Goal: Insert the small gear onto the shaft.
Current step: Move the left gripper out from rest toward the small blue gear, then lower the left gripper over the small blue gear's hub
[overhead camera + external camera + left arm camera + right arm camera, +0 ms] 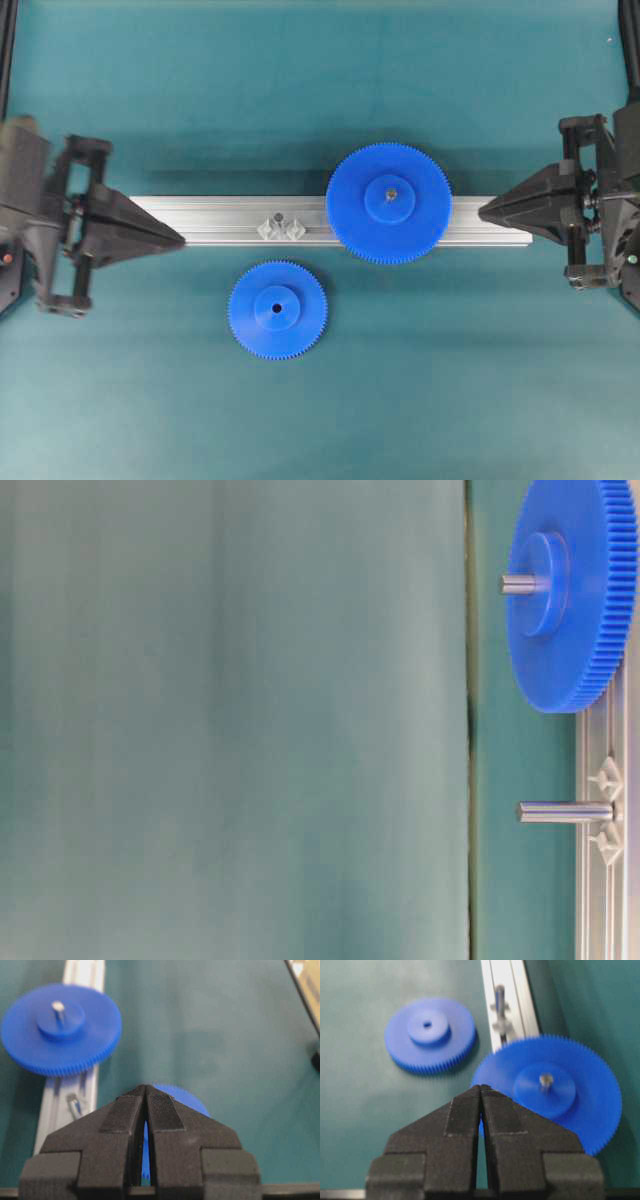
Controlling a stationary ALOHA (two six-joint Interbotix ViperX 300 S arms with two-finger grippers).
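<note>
The small gear [277, 309] [430, 1033] lies flat on the teal mat, just in front of the aluminium rail [210, 220]; in the left wrist view only its rim [187, 1098] peeks from behind my fingers. The shaft [281, 222] [562, 812] [499, 1000] stands bare on the rail in its shiny base. My left gripper [180, 238] [145, 1088] is moving shut and empty at the rail's left end. Shut and empty too, my right gripper [483, 211] [480, 1088] is moving at the rail's right end.
A wider blue gear [389, 203] [575, 585] [61, 1029] [552, 1090] with a grey pin tip sits mounted on the rail, right of the shaft. Teal mat [300, 80] surrounds the rail on all sides.
</note>
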